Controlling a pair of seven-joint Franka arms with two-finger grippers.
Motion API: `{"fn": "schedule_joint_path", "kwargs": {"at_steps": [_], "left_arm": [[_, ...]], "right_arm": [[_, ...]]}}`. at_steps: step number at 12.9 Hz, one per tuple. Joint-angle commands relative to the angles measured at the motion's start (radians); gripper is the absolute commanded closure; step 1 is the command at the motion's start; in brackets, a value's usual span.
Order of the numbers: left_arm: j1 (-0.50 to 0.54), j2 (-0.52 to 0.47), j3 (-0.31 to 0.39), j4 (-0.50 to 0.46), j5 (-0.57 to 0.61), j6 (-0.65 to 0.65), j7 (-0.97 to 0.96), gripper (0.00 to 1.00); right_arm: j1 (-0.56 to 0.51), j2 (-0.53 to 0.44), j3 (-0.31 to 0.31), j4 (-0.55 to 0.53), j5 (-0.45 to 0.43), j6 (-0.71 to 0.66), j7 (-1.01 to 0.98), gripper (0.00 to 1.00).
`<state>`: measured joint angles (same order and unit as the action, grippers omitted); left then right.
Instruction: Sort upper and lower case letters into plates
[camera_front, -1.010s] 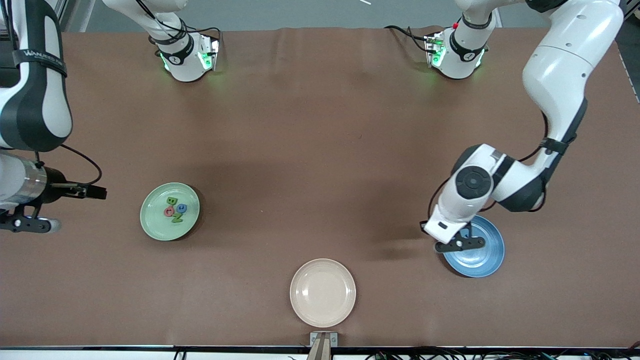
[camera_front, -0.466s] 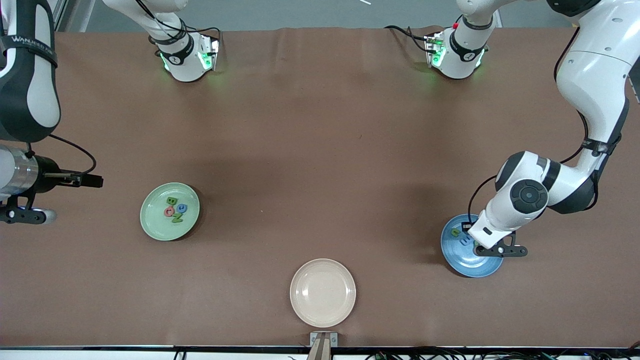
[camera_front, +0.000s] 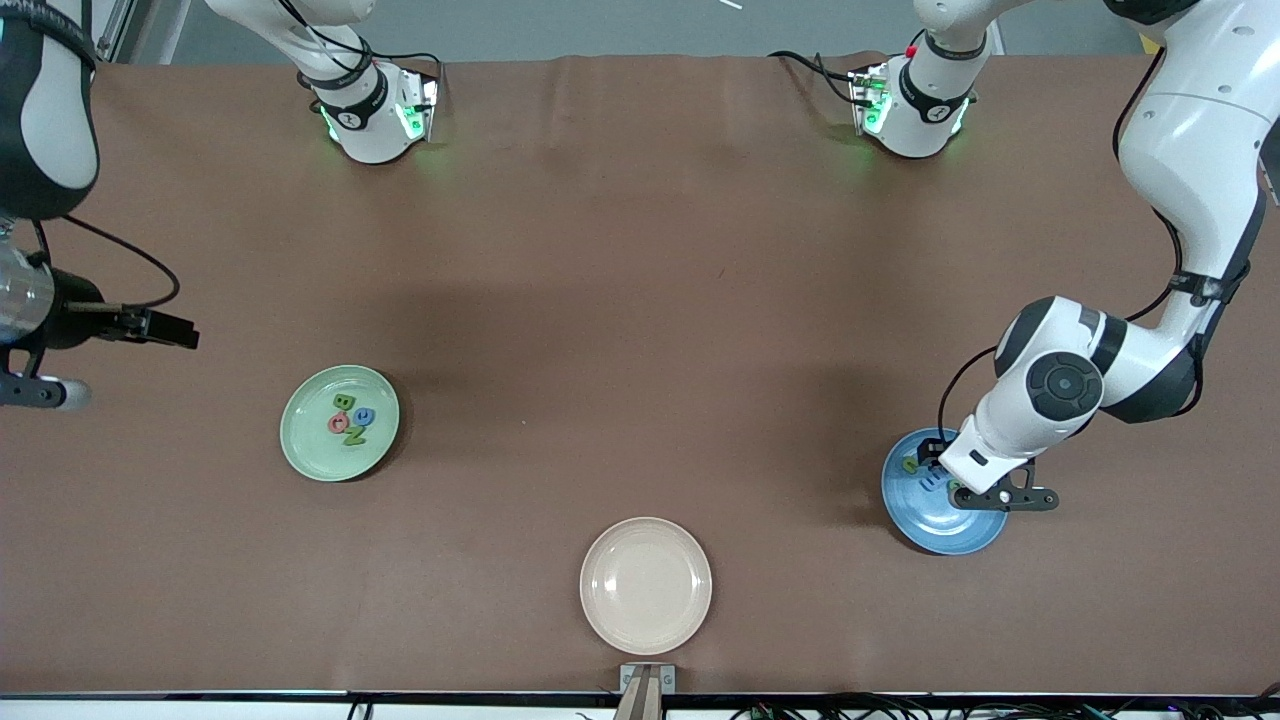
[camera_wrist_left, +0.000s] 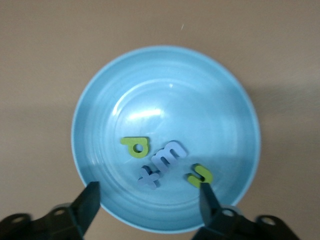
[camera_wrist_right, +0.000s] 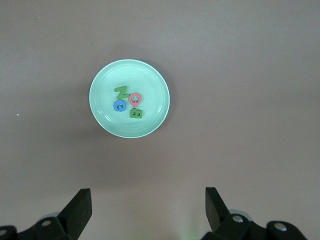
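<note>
Three round plates, mint green plate (camera_front: 339, 423), blue plate (camera_front: 943, 492), both grippers spread wide, empty, left gripper (camera_wrist_left: 149, 199), right gripper (camera_wrist_right: 148, 208)

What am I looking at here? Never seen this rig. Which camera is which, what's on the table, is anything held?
Two robot arms stand at a brown table, each ending in a two-finger tool.

The wide picture comes from a high camera facing the robots. The other two come from cameras on the arms' wrists, looking down past the fingers.

The table holds three plates. The green plate, toward the right arm's end, holds four letters: Z, G, Q, B. The blue plate, toward the left arm's end, holds four letters: a green one, a green hook shape, an m and a t. The beige plate, nearest the front camera, has nothing in it.

The left tool hangs over the blue plate, open, holding nothing. The right tool waits open and empty near the table's edge at the right arm's end.
</note>
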<state>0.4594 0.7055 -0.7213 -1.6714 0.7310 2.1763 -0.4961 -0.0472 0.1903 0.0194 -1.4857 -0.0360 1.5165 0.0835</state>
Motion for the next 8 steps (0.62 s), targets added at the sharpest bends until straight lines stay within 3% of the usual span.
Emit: {"fn": "schedule_joint_path", "kwargs": {"at_steps": [1, 5, 8], "left_arm": [[0.011, -0.099, -0.053, 0.001, 0.004, -0.107, -0.004, 0.00], [0.010, -0.187, -0.112, 0.070, -0.016, -0.254, 0.028, 0.00], [0.010, -0.199, -0.180, 0.183, -0.018, -0.407, 0.086, 0.00]], "right_arm": [[-0.003, -0.138, 0.002, -0.155, 0.021, 0.050, -0.004, 0.00], [-0.005, -0.285, 0.002, -0.307, 0.039, 0.115, -0.004, 0.00], [-0.009, -0.344, 0.004, -0.341, 0.041, 0.113, -0.005, 0.00]]}}
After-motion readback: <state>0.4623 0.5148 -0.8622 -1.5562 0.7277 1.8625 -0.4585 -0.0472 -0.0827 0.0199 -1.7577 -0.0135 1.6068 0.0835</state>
